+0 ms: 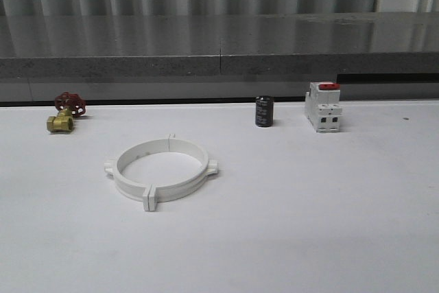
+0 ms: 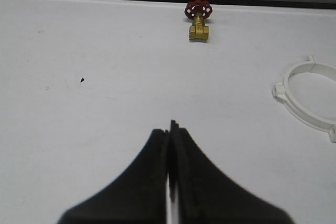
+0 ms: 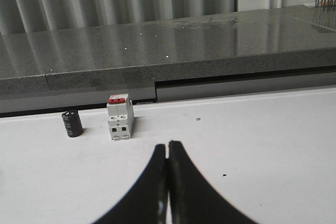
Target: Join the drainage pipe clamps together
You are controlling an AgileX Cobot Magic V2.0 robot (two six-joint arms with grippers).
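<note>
Lying joined as one ring, the drainage pipe clamps sit left of the table's middle, nearer the brass valve at its far left edge; left gripper and right gripper hover pressed closed, holding nothing

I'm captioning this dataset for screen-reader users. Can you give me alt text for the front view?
Two white drainage pipe clamps lie on a white table, already forming a closed ring. Behind them, along the table's far edge, stand a brass valve on the left, a black cylinder and a white breaker.
</note>
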